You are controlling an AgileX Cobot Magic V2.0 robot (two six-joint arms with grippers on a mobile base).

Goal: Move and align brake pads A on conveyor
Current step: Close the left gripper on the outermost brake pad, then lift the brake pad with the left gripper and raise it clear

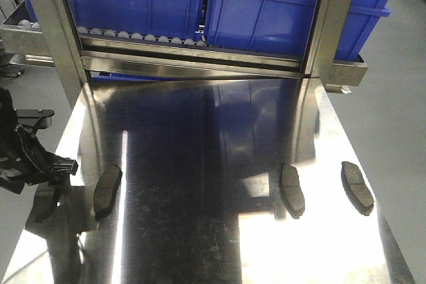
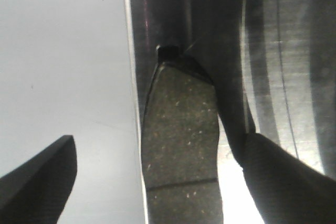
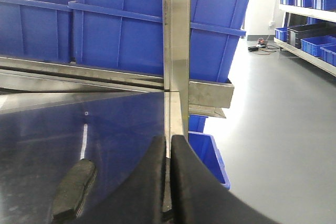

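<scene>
Four brake pads A lie on the shiny steel tabletop [image 1: 200, 244], the left tool above one of them.

Front view: the far-left pad [image 1: 43, 202] sits at the tabletop's left edge under the left tool [image 1: 48, 179]. The second pad [image 1: 108, 191] is just beside it, and the third pad [image 1: 291, 189] and rightmost pad [image 1: 357, 187] are well apart to the right. Blue bins [image 1: 266, 4] stand behind. Left wrist view: the tool's fingers [image 2: 42, 182] are spread wide on either side of this pad, not touching it. Right wrist view: the right tool [image 3: 168, 182] is closed on nothing, with one brake pad [image 3: 73, 184] near its left.
</scene>
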